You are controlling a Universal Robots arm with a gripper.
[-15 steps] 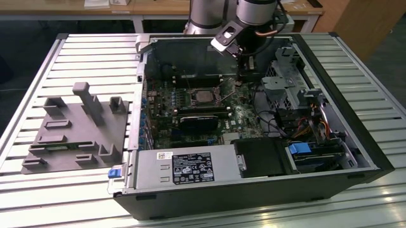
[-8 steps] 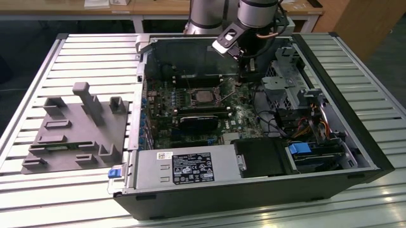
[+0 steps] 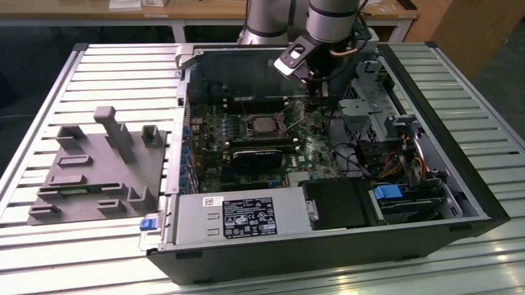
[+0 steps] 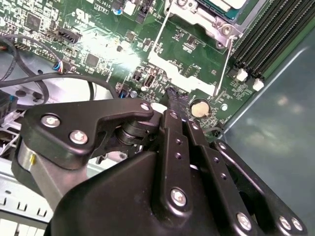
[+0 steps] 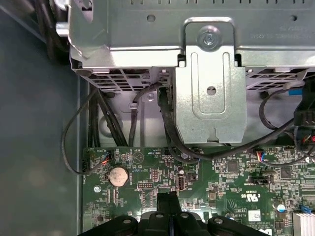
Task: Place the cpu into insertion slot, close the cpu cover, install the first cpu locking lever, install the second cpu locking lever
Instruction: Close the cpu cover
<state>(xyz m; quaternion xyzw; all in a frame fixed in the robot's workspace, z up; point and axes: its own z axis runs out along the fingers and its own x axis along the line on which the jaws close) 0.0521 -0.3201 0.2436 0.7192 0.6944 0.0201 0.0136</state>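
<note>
Gripper (image 3: 315,101): shut tight, holding nothing, its tips low over the green circuit board (image 5: 142,169) just off the socket's corner. I judge this posture suited to nudging a thin wire lever (image 4: 224,64) rather than grasping. Cpu (image 3: 264,125): seated silver top up in the insertion slot (image 3: 243,126), close to the gripper but apart from it, to the exterior view's left and slightly nearer. The cpu cover (image 4: 207,22) stands open beside it, and I cannot tell whether the lever is latched. Housing: computer case (image 3: 328,255) lying open-side up on the slatted bench (image 3: 98,67), which gives access from above.
</note>
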